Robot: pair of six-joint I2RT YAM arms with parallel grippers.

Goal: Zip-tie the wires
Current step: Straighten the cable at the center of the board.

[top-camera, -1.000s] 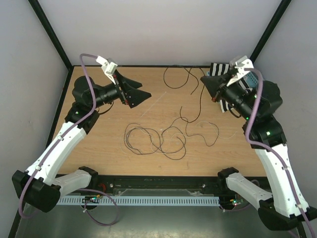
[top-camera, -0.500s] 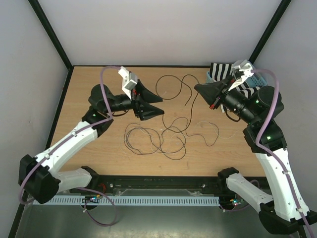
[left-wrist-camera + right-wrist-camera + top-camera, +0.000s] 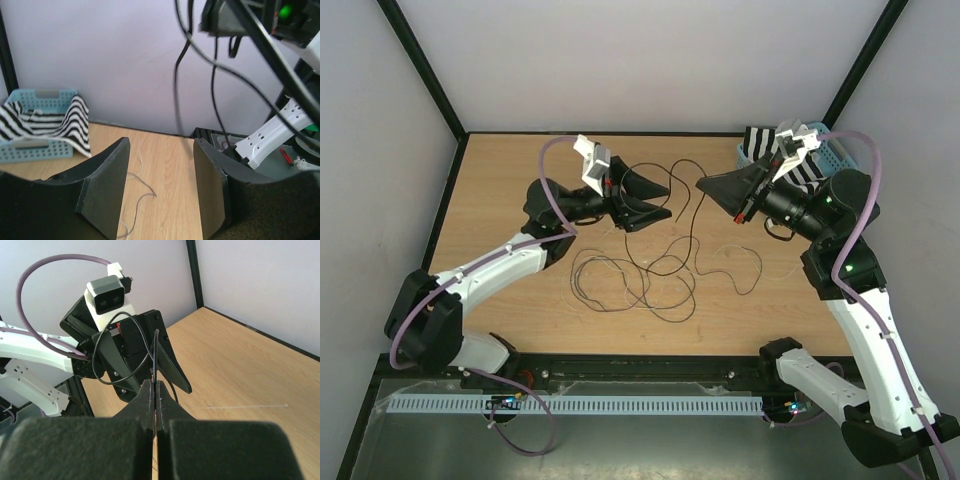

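Note:
Several thin dark wires (image 3: 630,282) lie in loose loops at the middle of the table. One strand rises from them to my right gripper (image 3: 703,186), which is shut on that wire (image 3: 156,352) above the table. The lifted strand curls on in a loop (image 3: 660,166) over my left gripper (image 3: 658,200). My left gripper (image 3: 161,150) faces the right one a short way off, jaws apart with bare wood between the fingers. A blurred dark strand (image 3: 177,85) hangs just ahead of that gap, not clamped. A whitish zip tie (image 3: 240,406) lies flat on the wood.
A blue basket (image 3: 832,152) holding a black-and-white striped cloth (image 3: 75,120) stands at the back right corner. Grey walls with black corner posts close the table on three sides. The arms' bases and a black rail (image 3: 640,370) run along the near edge.
My left arm swung right and inward to the table's middle while its jaws narrowed. My right gripper moved left, still shut, carrying the lifted strand toward the left gripper.

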